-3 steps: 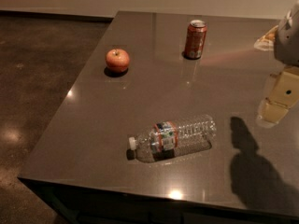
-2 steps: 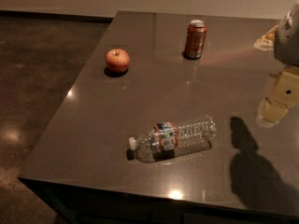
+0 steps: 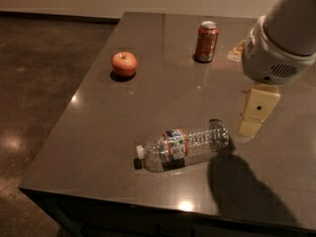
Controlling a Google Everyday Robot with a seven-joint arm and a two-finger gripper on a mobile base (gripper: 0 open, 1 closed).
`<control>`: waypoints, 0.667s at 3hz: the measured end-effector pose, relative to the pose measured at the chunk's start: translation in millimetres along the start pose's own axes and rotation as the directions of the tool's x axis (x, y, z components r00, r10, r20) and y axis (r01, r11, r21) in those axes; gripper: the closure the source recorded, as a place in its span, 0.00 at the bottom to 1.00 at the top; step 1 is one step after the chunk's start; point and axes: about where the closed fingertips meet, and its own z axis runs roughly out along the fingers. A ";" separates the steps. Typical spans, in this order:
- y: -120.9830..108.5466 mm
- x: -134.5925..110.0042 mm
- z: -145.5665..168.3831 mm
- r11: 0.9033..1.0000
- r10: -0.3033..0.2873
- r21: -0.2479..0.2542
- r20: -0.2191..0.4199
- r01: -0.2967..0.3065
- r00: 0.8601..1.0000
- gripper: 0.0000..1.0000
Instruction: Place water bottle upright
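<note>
- The water bottle (image 3: 185, 144) is seen lying on its side on the dark table (image 3: 98, 132), toward the 6 o'clock edge of the top. Its white cap is pointed to about 8 o'clock and its base to about 2 o'clock.
- The gripper (image 3: 253, 120) is held above the table at roughly 3 o'clock from the bottle, near the base end but apart from it. Nothing is grasped by it, and it is fully open.
- The step in hand is judged to be the approach, with the bottle not yet reached.
- A grasp across the ribbed body near the label band is advised, taken squarely to the bottle's long axis so that the round, light plastic is not rolled away or crushed.
- Once lifted, the bottle would best be swung cap-up and set down flat on its base before being let go.
- Room is offered for this. The apple (image 3: 124, 63) at 11 o'clock and the soda can (image 3: 206, 42) at 1 o'clock are set well apart from the bottle.
- A pale object (image 3: 236, 51) beside the can is largely hidden behind the arm and cannot be identified.
- The arm is cut off at the upper right, and the table's 3 o'clock side is lost past the frame edge.
</note>
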 end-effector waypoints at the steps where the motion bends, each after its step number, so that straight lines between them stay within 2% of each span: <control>1: 4.0 -28.8 27.0 0.996 -0.082 -0.033 -0.004 0.082 0.997 0.00; 2: 19.8 -47.2 53.7 0.982 -0.170 -0.086 -0.029 0.167 0.985 0.00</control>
